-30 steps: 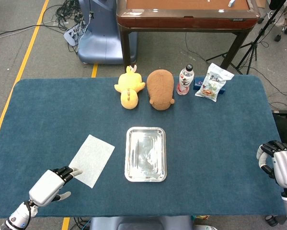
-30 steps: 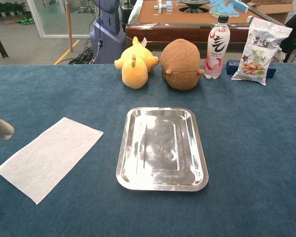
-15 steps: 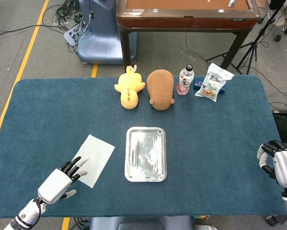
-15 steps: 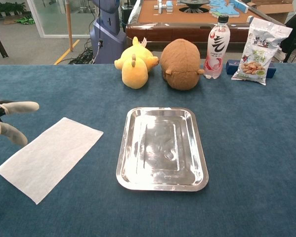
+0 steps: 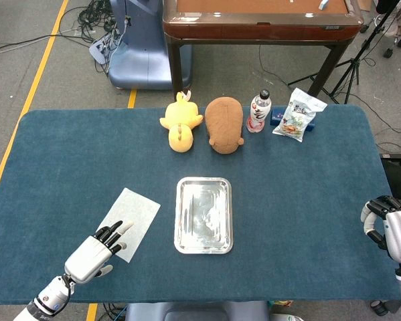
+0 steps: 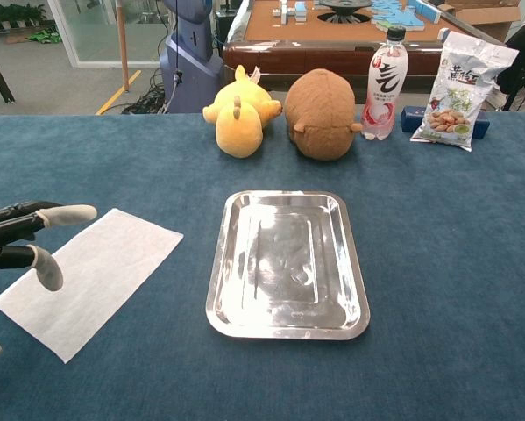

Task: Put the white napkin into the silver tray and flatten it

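Note:
The white napkin [image 5: 130, 218] [image 6: 91, 276] lies flat on the blue table, left of the silver tray [image 5: 203, 246] [image 6: 230, 323], which holds nothing. My left hand [image 5: 95, 255] [image 6: 24, 241] hovers over the napkin's near left corner with its fingers spread and nothing in them. My right hand [image 5: 389, 229] sits at the table's right edge, far from both objects, fingers curled in on nothing. The chest view does not show the right hand.
Along the table's far side stand a yellow plush [image 5: 180, 123] [image 6: 241, 110], a brown plush [image 5: 225, 124] [image 6: 322, 114], a drink bottle [image 5: 258, 112] [image 6: 385, 82] and a snack bag [image 5: 298, 115] [image 6: 460, 82]. A wooden table [image 5: 260, 20] stands beyond.
My left hand has moved right and forward, from beside the napkin's near corner to over it, and its fingers have spread. The right hand and the napkin have stayed put.

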You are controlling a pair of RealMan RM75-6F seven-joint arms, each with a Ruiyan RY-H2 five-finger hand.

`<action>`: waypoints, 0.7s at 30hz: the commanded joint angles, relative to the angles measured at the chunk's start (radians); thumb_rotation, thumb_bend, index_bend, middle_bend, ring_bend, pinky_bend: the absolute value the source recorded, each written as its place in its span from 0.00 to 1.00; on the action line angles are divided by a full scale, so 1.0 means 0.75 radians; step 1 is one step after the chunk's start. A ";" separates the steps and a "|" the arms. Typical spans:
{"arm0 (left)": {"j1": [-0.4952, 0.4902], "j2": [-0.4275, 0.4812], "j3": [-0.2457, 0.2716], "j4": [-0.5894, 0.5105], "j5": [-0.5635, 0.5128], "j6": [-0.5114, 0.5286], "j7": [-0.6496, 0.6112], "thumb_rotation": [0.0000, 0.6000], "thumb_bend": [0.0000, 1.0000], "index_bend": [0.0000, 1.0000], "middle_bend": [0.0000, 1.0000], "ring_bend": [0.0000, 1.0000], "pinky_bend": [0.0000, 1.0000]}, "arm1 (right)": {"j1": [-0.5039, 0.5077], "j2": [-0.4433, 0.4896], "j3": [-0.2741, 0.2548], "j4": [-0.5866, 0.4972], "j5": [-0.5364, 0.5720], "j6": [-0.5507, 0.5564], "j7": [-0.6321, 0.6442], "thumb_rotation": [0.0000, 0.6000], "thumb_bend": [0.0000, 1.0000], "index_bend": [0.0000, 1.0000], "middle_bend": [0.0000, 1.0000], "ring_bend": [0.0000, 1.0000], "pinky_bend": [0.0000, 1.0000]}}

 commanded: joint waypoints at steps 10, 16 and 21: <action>-0.017 -0.059 -0.012 0.020 -0.085 -0.061 0.034 1.00 0.08 0.43 0.00 0.00 0.22 | -0.001 0.000 0.000 0.000 -0.002 -0.001 -0.001 1.00 0.40 0.76 0.62 0.41 0.46; -0.024 -0.074 -0.017 0.022 -0.123 -0.087 0.057 1.00 0.10 0.44 0.00 0.00 0.22 | -0.001 0.001 0.002 -0.002 0.000 -0.002 0.000 1.00 0.40 0.76 0.62 0.41 0.46; -0.030 -0.085 -0.021 0.004 -0.167 -0.123 0.081 1.00 0.14 0.44 0.00 0.00 0.22 | -0.001 0.001 0.002 -0.003 0.000 -0.003 -0.001 1.00 0.40 0.76 0.62 0.41 0.46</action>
